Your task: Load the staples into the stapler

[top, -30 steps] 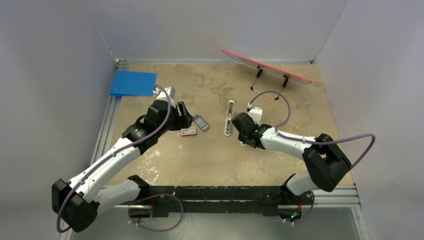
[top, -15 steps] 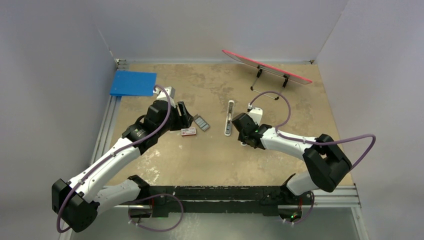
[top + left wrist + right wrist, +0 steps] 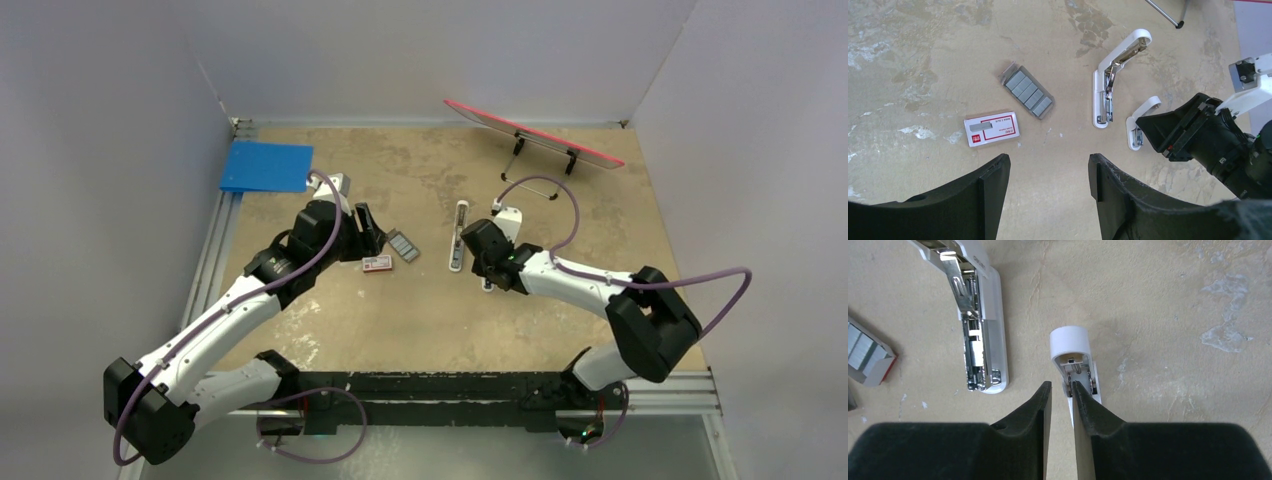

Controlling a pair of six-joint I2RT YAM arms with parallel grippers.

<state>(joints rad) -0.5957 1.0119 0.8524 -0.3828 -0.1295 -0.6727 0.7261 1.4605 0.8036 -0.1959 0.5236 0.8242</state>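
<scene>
The stapler lies hinged open on the table, its metal channel showing; it also shows as the stapler and the stapler. The staples sit as grey blocks in a small tray, beside the red-and-white box. My left gripper hovers open just near of the box, nothing between its fingers. My right gripper is down at a short white piece right of the stapler. Only a narrow slit separates its jaws, and the piece's left edge shows in that slit.
A blue board lies at the back left corner. A pink panel on a wire stand stands at the back right. White walls close in three sides of the table.
My right wrist has shifted slightly up and left, closer to the stapler. The left arm, staples and box have not moved.
</scene>
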